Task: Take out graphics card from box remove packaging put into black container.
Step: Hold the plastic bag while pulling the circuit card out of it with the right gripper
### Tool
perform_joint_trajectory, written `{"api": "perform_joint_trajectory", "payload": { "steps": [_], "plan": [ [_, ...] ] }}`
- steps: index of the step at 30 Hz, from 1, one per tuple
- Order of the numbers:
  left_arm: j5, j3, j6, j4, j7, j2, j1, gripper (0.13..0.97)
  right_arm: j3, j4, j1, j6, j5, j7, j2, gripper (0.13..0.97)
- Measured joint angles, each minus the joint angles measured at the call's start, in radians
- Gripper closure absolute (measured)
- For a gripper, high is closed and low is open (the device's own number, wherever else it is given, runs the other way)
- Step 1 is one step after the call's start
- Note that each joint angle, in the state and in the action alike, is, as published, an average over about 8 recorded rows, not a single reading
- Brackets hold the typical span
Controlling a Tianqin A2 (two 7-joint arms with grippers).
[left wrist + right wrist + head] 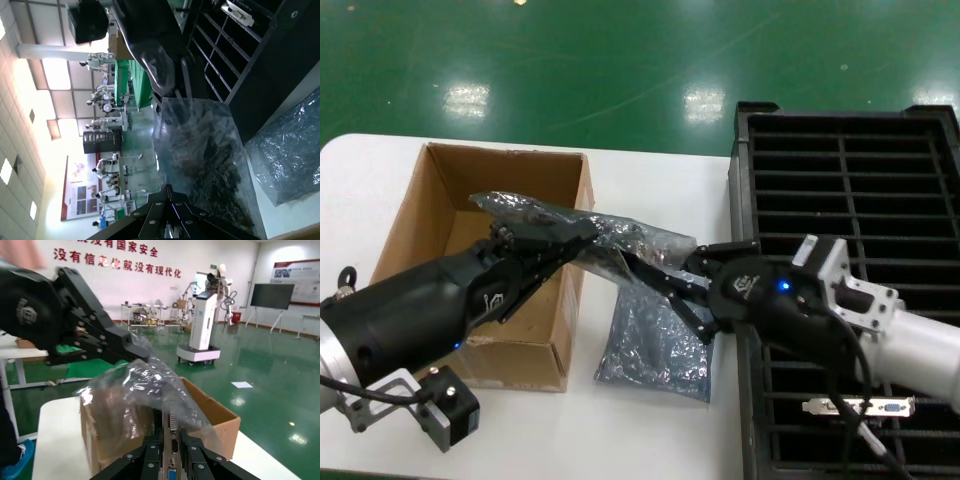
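A crinkly antistatic bag [582, 222] hangs in the air between my two grippers, over the right wall of the brown cardboard box [432, 228]. My left gripper [582, 240] is shut on the bag's box-side end; the left wrist view shows its tips [167, 191] pinching the bag [205, 150]. My right gripper [628, 260] is shut on the graphics card's silver bracket [172, 440], which sticks out of the bag [145, 385]. The black container [850, 200] stands to the right. A second card [865, 407] lies in one of its near slots.
An empty second bag [655, 345] lies flat on the white table [650, 440] between box and container; it also shows in the left wrist view [290, 150]. The box [215, 415] and left gripper [100, 340] show in the right wrist view.
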Motion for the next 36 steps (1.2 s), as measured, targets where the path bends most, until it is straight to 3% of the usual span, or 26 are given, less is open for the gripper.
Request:
{"api": "perform_joint_trajectory", "payload": {
  "steps": [19, 30, 36],
  "plan": [
    [0.000, 0.000, 0.000, 0.000, 0.000, 0.000, 0.000, 0.957, 0.137, 0.239, -0.204, -0.043, 0.107, -0.082, 0.227, 0.907],
    [0.000, 0.000, 0.000, 0.000, 0.000, 0.000, 0.000, 0.957, 0.381, 0.430, -0.448, -0.036, 0.207, -0.114, 0.420, 0.907],
    [0.000, 0.000, 0.000, 0.000, 0.000, 0.000, 0.000, 0.957, 0.514, 0.518, -0.582, -0.002, 0.188, -0.075, 0.520, 0.907]
  ]
}}
